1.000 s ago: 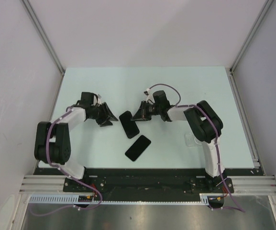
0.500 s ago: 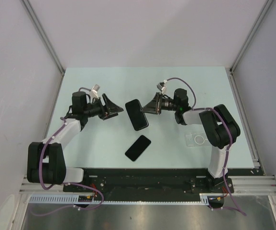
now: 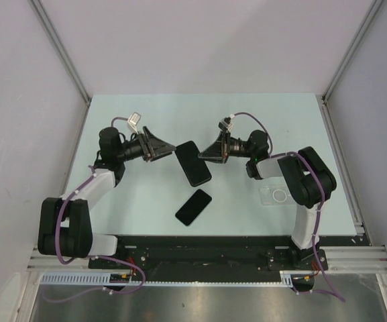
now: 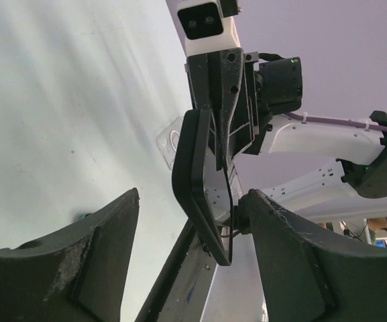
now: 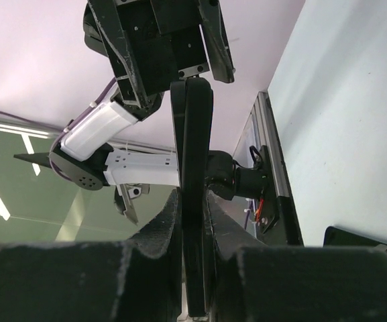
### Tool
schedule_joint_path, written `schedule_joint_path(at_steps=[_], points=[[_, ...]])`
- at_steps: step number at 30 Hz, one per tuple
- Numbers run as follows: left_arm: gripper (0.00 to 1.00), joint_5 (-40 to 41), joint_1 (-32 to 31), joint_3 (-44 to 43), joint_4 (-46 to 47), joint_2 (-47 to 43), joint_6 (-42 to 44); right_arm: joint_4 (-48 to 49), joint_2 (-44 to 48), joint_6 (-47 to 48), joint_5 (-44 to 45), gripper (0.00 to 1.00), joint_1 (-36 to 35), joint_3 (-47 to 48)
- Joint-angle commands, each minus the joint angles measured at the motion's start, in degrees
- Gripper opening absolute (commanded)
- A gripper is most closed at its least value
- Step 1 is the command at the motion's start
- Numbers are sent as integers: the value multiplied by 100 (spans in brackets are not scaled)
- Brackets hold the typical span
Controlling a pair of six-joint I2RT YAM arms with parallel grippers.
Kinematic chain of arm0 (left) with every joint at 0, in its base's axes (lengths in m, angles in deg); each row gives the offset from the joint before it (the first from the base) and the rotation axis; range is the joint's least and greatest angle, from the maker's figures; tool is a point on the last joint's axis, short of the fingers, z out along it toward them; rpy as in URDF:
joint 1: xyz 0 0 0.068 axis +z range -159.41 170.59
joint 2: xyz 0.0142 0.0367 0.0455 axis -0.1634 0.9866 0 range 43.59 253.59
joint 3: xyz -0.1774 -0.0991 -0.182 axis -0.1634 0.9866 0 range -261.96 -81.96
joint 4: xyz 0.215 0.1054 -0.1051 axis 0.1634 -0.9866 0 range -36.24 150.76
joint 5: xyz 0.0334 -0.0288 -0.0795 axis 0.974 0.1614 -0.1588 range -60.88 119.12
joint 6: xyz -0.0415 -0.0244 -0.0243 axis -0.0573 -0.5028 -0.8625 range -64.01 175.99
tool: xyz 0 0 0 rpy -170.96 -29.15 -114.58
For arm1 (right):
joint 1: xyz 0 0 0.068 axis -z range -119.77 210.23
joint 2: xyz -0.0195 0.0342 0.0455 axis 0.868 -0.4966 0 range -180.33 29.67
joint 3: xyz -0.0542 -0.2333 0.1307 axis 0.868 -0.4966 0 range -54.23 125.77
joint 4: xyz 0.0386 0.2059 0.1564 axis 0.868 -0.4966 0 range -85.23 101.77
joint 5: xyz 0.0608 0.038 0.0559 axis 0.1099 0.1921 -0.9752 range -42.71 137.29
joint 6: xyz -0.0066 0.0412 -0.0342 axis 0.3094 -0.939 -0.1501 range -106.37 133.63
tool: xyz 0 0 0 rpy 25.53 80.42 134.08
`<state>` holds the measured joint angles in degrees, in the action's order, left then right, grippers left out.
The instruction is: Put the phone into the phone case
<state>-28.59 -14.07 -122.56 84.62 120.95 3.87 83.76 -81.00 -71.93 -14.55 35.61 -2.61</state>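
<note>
While pinching the black phone (image 3: pixel 193 163) edgewise in the right gripper (image 3: pixel 206 153), holds it aloft left of the phone case (image 3: pixel 275 196), facing the wide-spread left gripper (image 3: pixel 168 151), presumably for regripping.

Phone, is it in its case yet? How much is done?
Not yet. Done: one phone is up off the table, pinched by the right gripper. In hand: the left gripper is open at its other side, not gripping. Left to do: the case lies empty on the table by the right arm, so the phone has to go in. The other phone lies flat nearby.
</note>
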Motion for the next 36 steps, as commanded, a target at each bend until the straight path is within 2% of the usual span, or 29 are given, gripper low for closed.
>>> schedule_joint_path(at_steps=[1,10,13,19,20,23,26,27,30,36], points=[[70,-223,-175,0,594,42,-281,1924,11,-242,-21,0,-25,7],[61,-126,-333,-27,594,191,-352,1924,46,-233,14,0,-87,-38],[52,-100,-342,-27,585,183,-360,1924,63,-251,6,0,-104,-46],[26,-91,-359,-45,532,209,-325,1924,81,-268,-3,0,-139,-55],[18,-91,-360,-53,480,209,-273,1924,90,-251,-12,1,-139,-46],[0,-30,-412,-167,103,192,-1,1924,98,-260,-3,6,-139,-55],[0,181,-474,-421,-835,139,543,1924,98,-286,32,17,-131,-55],[0,234,-500,-483,-1004,121,823,1924,99,-277,23,22,-139,-46],[0,357,-535,-581,-1348,77,1063,1916,90,-286,58,29,-131,-46],[0,287,-597,-589,-1349,103,1098,1924,81,-312,111,34,-131,-46]])
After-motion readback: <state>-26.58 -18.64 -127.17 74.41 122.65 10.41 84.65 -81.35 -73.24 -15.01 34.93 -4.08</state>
